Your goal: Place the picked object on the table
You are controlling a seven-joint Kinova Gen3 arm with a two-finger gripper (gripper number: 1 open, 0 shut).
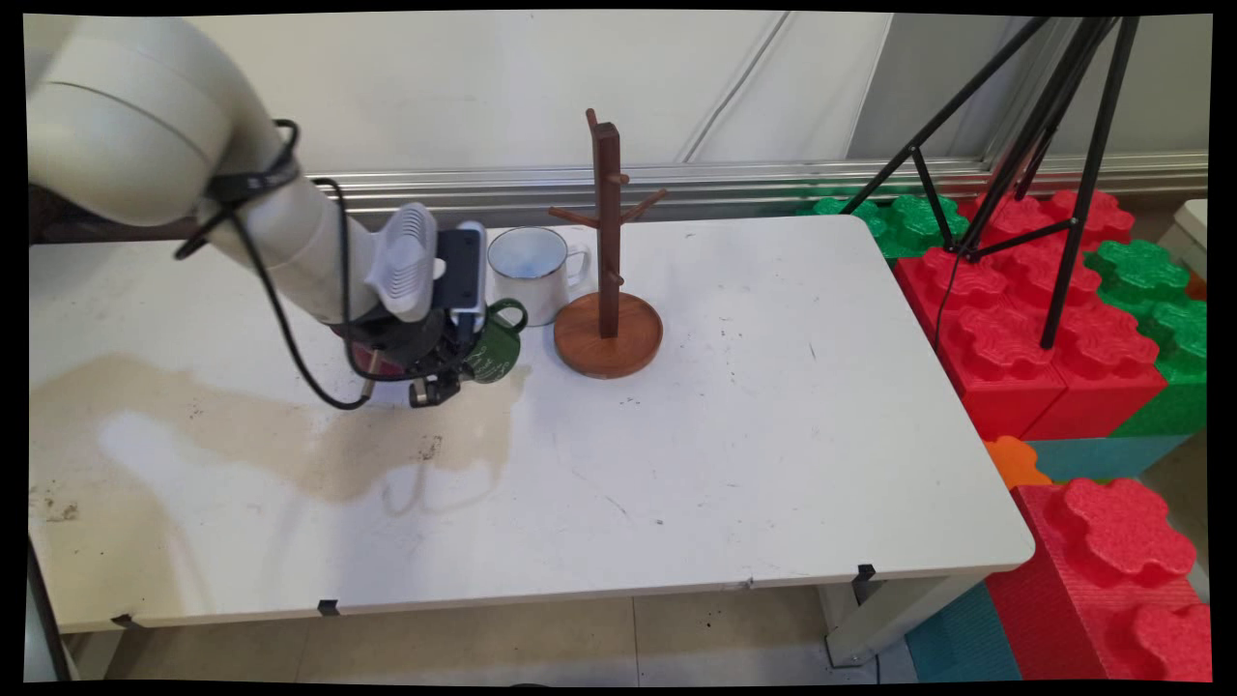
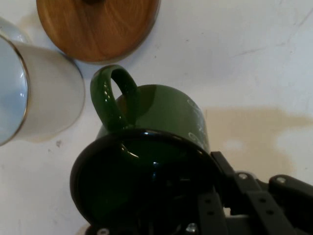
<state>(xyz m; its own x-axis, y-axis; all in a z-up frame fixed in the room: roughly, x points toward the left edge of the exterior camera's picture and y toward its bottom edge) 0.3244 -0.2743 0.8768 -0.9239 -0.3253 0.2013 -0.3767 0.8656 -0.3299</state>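
The black gripper point(image 1: 440, 387) is low over the white table point(image 1: 754, 435), to the left of the wooden mug tree point(image 1: 608, 261), and it is pinching the rim of a green enamel mug point(image 1: 495, 350). In the hand view one finger point(image 2: 230, 183) lies on the outside of the mug's wall, by the white lettering, and the linkage reaches into the dark mouth of the green mug point(image 2: 161, 147); the other finger is hidden inside it. The mug is tilted, its mouth turned toward the hand and its handle pointing toward the white mug. Whether its bottom touches the table I cannot tell.

A white enamel mug point(image 1: 533, 271) stands upright just left of the mug tree, very close to the base, with its handle turned toward the post. The green mug is just in front of this white mug point(image 2: 34, 93) and near the base, but apart from both. The mug tree stands upright, its pegs bare.

The arm's brownish shadow falls over the table to the left of the mug tree, passing under the gripper. Far to the right of the mug tree, beyond the table edge, are big red and green foam blocks point(image 1: 1044, 329) and a black tripod point(image 1: 1053, 145).
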